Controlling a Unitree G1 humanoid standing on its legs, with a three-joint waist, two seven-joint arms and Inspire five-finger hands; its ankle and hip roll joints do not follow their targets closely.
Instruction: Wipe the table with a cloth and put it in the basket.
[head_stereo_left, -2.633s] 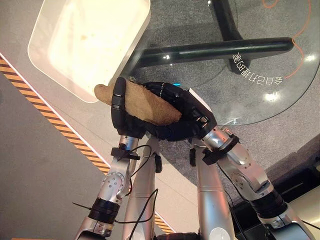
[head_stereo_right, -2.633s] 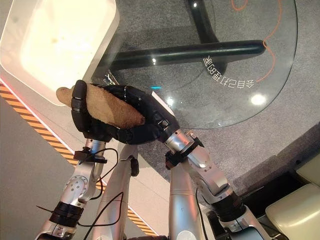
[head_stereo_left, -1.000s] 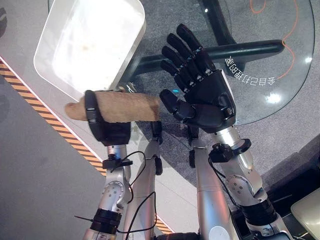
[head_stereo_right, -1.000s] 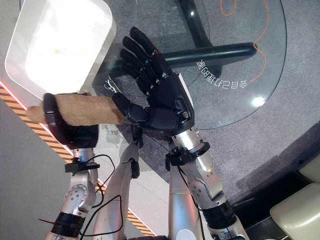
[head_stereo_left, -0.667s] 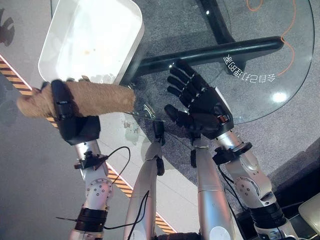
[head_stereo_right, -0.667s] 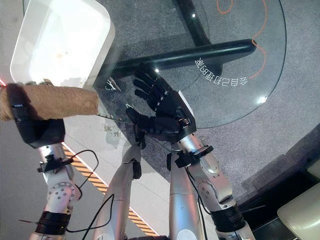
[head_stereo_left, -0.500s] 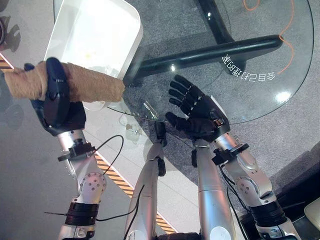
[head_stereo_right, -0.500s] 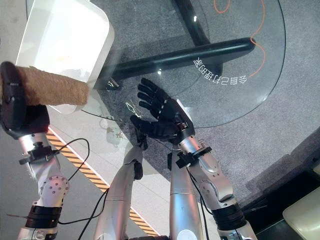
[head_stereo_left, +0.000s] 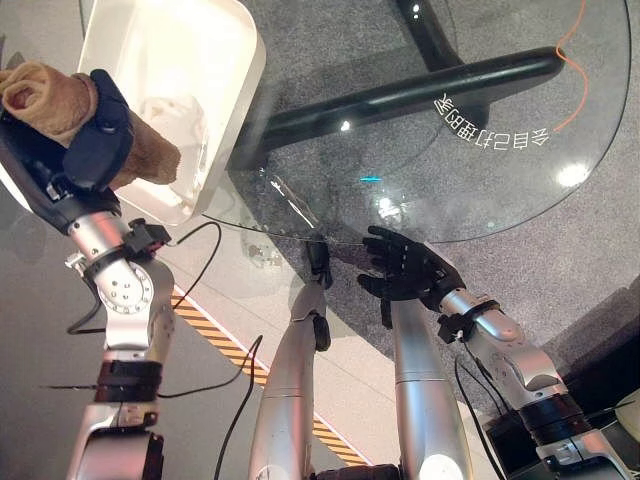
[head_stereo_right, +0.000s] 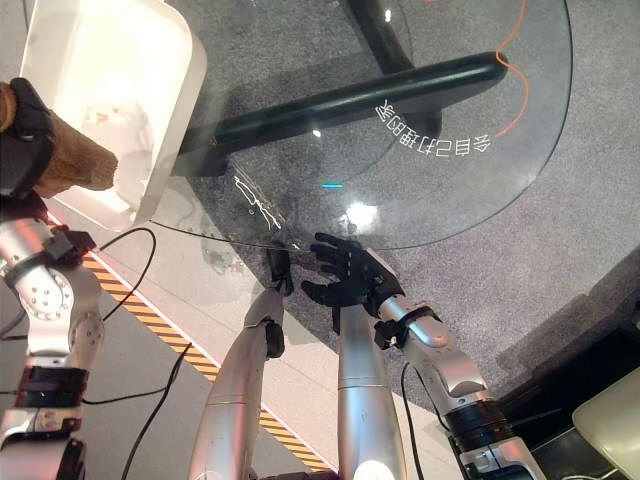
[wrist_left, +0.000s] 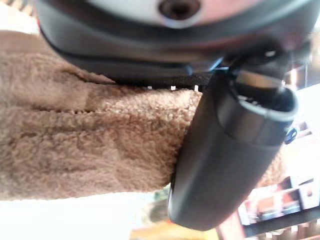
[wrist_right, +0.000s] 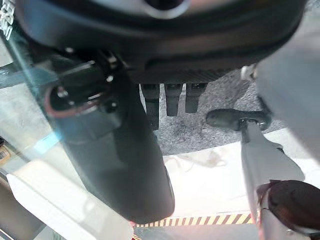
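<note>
Carrying the rolled tan cloth (head_stereo_left: 140, 150), left hand (head_stereo_left: 75, 150) curled round it above the white basket (head_stereo_left: 215, 60); right hand (head_stereo_left: 405, 272) moving, spread near the glass tabletop (head_stereo_left: 480, 190). Needing release next.

Cloth (head_stereo_left: 95, 120): rolled, clasped in the curled fingers of the left hand (head_stereo_left: 75, 150), one end projecting to either side of it. Basket (head_stereo_left: 215, 55): just to the right of the left hand, at the left edge of the glass table (head_stereo_left: 480, 185); the cloth's inner end overlaps the basket's near rim. Right hand (head_stereo_left: 410, 275): fingers spread, at the table's near edge, well apart to the right of the left hand. Table base (head_stereo_left: 400, 90): under the glass, beyond the right hand. Striped floor tape (head_stereo_left: 215, 335): below and between the two hands.
</note>
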